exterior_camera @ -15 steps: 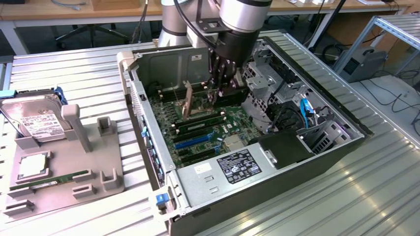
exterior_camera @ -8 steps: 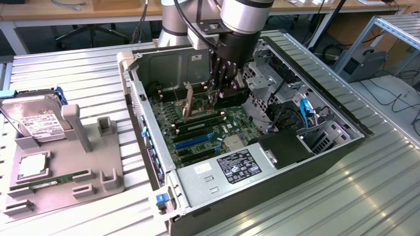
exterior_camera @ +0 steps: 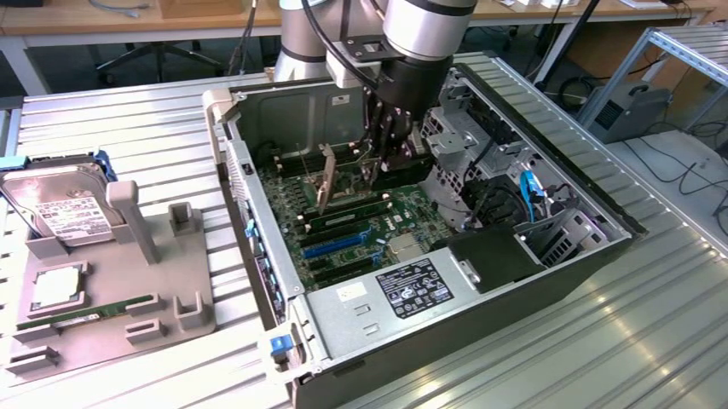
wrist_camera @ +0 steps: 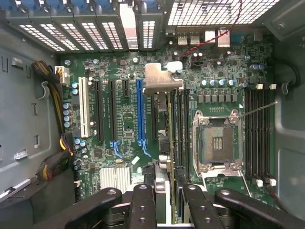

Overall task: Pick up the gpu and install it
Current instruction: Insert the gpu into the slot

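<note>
The end effector [exterior_camera: 381, 162] is down inside the open computer case [exterior_camera: 546, 273] on the desk [exterior_camera: 125, 128], its fingers [wrist_camera: 143, 200] closed on the gpu [wrist_camera: 167, 138] — held edge-on, bracket [wrist_camera: 161, 78] toward the rear slot covers, above the motherboard [wrist_camera: 119, 119] between the blue slot [wrist_camera: 139, 112] and the CPU socket [wrist_camera: 217, 143].

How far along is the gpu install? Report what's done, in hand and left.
Done: the gpu is off the grey holder at the exterior view's left, where the hard drive lies.
In hand: the end effector is closed on it, holding it edge-on inside the case above the motherboard, beside the long blue slot.
Left: seating. Whether its edge is in a slot can't be told.
</note>
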{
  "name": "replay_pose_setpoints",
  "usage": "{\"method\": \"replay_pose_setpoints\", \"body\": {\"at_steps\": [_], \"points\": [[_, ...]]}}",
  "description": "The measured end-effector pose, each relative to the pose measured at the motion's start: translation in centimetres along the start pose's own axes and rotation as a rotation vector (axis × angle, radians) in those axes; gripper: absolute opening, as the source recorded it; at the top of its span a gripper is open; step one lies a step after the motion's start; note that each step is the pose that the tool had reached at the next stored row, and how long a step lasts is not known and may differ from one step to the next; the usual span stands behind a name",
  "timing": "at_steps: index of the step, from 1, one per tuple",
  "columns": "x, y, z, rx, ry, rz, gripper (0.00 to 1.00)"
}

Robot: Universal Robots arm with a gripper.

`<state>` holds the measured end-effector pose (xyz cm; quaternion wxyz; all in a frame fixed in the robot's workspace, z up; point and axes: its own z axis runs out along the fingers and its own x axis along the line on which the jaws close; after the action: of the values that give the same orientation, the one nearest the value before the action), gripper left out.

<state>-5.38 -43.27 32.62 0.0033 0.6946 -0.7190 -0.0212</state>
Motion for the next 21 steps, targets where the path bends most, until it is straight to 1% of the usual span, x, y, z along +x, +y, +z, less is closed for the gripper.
{"method": "replay_pose_setpoints", "body": {"at_steps": [21], "points": [[0.49,0.00,0.19,0.0000,0.0000,0.000,0.27]]}}
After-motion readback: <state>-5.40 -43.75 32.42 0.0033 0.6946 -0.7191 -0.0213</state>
